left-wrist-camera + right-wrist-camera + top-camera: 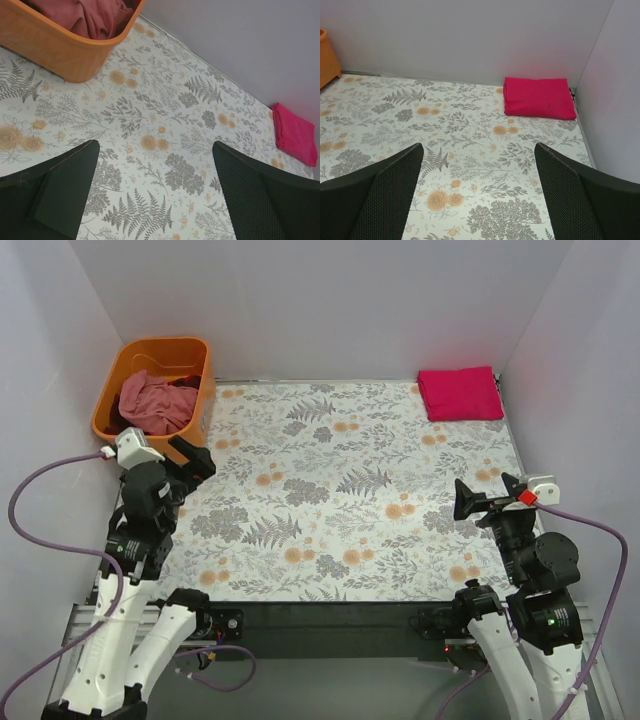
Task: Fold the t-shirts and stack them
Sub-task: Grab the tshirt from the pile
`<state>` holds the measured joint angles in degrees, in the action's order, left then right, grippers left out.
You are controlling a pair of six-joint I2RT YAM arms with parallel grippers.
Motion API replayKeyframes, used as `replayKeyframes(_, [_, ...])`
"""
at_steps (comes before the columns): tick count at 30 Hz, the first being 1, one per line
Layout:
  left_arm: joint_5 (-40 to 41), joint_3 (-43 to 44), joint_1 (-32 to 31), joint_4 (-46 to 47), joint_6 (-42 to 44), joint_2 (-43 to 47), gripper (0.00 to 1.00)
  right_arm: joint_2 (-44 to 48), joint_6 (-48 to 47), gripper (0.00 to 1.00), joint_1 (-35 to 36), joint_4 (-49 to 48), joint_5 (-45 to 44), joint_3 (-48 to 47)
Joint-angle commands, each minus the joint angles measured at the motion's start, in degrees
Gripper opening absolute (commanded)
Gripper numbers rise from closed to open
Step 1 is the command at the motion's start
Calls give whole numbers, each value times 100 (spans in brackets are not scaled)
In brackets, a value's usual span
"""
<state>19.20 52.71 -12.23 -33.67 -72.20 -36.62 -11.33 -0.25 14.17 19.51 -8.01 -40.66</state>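
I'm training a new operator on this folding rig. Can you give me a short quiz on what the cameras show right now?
1. True or false: the folded magenta shirt lies at the far right corner of the table.
2. Where are the crumpled shirts? A) spread on the table; B) in the orange tub; C) on top of the magenta shirt.
3. Fill in: the left gripper and right gripper are both ____ and hold nothing.

Key: 1 true; 2 B; 3 open.
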Motion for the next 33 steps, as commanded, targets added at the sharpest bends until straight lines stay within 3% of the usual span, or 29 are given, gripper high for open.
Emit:
replayKeyframes(1, [347, 336, -25, 106, 215, -581, 97, -158, -124, 98, 94, -158, -104, -47])
replayKeyframes(8, [786, 1170, 27, 256, 523, -2804, 98, -299, 86, 98, 288, -166, 168, 137])
replayKeyframes(17, [1024, 3226, 976, 265, 760, -5606, 98, -247, 210, 98, 358, -210, 291, 516])
replayKeyframes(23, [1068, 4403, 1644, 72, 682, -6699, 98, -238, 227, 98, 402, -210, 326, 577])
replayKeyframes(30, [1016, 4836, 2171, 97, 558, -7517, 98, -299, 183, 98, 402, -202, 274, 604])
replayKeyframes(32, [1015, 4968, 2216, 98, 558, -7763, 89, -326, 183, 98, 402, -210, 291, 604])
replayKeyframes(33, [1033, 5160, 2233, 54, 558, -7825, 71, -343, 183, 98, 402, -210, 300, 604])
